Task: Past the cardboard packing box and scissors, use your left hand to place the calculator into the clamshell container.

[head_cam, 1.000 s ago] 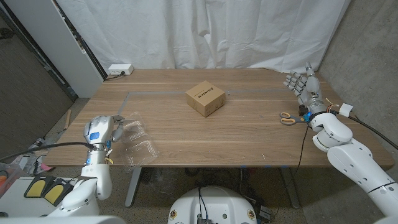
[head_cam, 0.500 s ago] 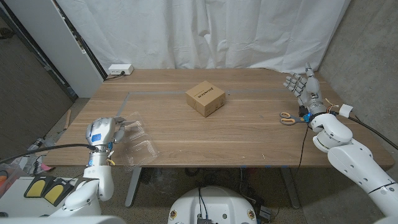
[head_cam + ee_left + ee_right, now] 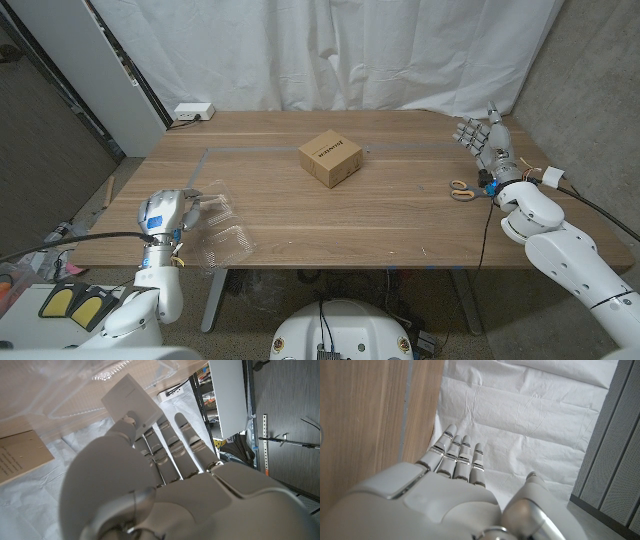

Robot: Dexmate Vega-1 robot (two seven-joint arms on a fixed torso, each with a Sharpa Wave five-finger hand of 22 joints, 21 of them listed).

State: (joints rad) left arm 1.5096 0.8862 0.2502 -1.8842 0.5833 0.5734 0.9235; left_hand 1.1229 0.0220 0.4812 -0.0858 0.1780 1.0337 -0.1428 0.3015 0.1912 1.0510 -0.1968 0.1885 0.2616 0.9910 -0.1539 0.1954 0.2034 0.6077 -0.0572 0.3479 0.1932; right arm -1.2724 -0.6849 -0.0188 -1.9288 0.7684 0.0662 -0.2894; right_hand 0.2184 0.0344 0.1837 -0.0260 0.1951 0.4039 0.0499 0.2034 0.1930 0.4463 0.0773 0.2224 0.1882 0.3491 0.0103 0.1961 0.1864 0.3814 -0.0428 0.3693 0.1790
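Left hand (image 3: 172, 208) gripping, fingers curled; right hand (image 3: 483, 138) raised, fingers spread

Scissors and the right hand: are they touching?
Apart. In the head view the scissors lie on the table while the right hand is raised farther back, fingers spread, with bare wood between them.

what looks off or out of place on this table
The clear plastic clamshell container sits at the table's front-left edge, lying open, beside the left hand, which holds a flat white object. The brown cardboard box sits askew.
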